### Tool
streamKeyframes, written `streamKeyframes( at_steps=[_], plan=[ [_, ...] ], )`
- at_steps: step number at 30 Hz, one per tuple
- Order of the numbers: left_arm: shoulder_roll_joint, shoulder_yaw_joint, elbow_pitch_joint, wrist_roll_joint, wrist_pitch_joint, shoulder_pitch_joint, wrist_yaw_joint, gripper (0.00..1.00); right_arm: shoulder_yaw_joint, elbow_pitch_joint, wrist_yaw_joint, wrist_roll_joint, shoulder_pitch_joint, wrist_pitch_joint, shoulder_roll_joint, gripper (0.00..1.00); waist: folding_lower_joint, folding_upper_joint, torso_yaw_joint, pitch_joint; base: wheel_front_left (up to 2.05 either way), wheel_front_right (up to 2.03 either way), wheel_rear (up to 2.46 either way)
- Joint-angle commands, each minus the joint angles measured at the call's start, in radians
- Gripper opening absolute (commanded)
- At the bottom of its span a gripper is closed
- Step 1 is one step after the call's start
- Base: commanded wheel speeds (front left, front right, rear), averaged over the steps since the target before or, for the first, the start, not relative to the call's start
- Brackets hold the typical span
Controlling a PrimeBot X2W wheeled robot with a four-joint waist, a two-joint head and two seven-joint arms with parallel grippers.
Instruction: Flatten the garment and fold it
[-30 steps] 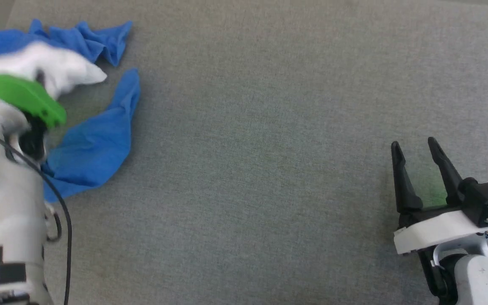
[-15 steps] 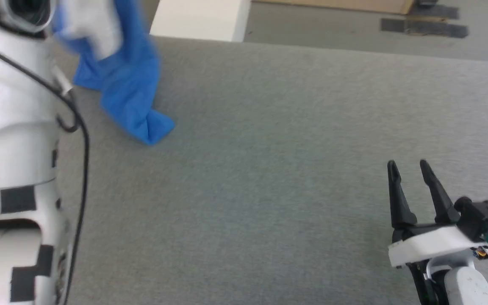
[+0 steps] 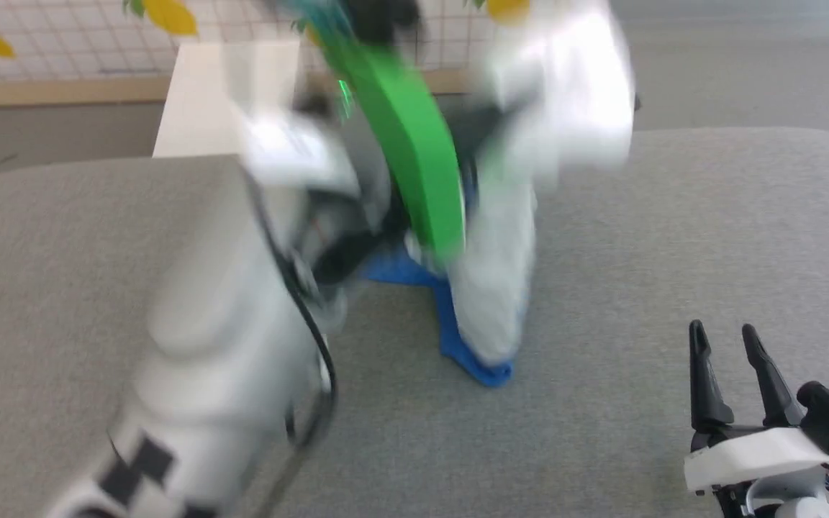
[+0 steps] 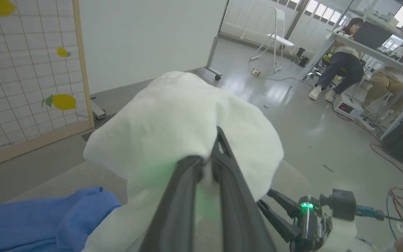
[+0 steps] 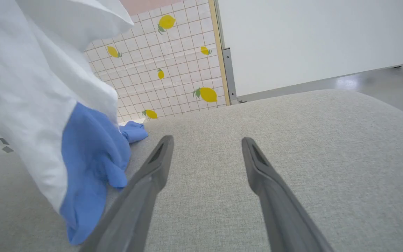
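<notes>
We clamp shirt (image 4: 180, 119) by white bunch in left fingers (image 4: 175, 210); right fingers (image 3: 704, 381), 4 o'clock, wide, empty. Thin pinch may slip.

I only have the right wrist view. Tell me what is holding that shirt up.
Observer: The left hand is shut on the garment. In the left wrist view its fingers pinch the white cloth.
Operator: Report how my hand sits relative to the shirt.
Observer: In the head view the right hand is at the lower right, apart from the hanging garment, with a stretch of bare gray table between them.
</notes>
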Motion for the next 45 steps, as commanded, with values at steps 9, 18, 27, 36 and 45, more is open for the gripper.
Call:
streamKeyframes(
  at_steps=[9, 18, 27, 36, 45],
  plan=[
    [0.074, -0.255, 0.083, 0.001, 0.129, 0.43, 0.018, 0.0, 0.005, -0.006, -0.002, 0.008, 0.018, -0.01, 0.001, 1.0, 0.0001, -0.0001, -0.023, -0.023, 0.0, 0.0, 0.0],
    [0.051, -0.075, -0.003, -0.068, -0.074, 0.485, 0.086, 1.0, 0.017, 0.011, -0.002, 0.023, 0.024, -0.013, 0.001, 1.0, 0.0001, -0.0001, 0.025, -0.049, 0.0, 0.0, 0.0],
    [0.133, 0.233, -0.064, 0.12, -0.599, 0.524, 0.164, 1.0, 0.01, 0.021, -0.002, 0.021, 0.03, -0.015, 0.001, 1.0, 0.0001, -0.0001, 0.036, -0.081, 0.0, 0.0, 0.0],
    [0.197, 0.26, -0.017, 0.434, -0.812, 0.711, 0.287, 1.0, -0.015, 0.027, -0.002, -0.012, 0.009, 0.13, 0.001, 1.0, 0.0001, -0.0001, 0.033, -0.074, 0.0, 0.0, 0.0],
    [0.166, 0.263, -0.06, 0.499, -0.815, 0.74, 0.306, 1.0, -0.028, 0.087, -0.002, -0.161, -0.301, 0.576, 0.001, 1.0, 0.0001, -0.0001, 0.052, 0.047, 0.0, 0.0, 0.0]
  ],
)
